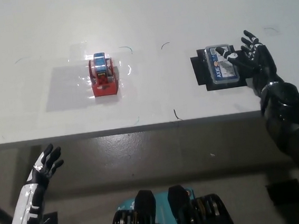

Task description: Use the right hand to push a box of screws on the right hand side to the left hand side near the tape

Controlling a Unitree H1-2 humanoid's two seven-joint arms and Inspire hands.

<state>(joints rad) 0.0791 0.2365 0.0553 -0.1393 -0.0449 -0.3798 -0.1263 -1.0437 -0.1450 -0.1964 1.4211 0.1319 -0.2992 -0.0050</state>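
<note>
The box of screws, a small clear case with a blue label, lies on a black patch at the table's right. My black right hand is open at the box's right edge, with its thumb over the box and its other fingertips to the right of it. A red tape dispenser with a blue roll stands at the left-centre of the white table. My white left hand rests open below the table's front edge at the lower left.
A faint grey rectangle and thin curved marks lie around the dispenser. The table's front edge runs across the middle of the picture, with grey floor below it.
</note>
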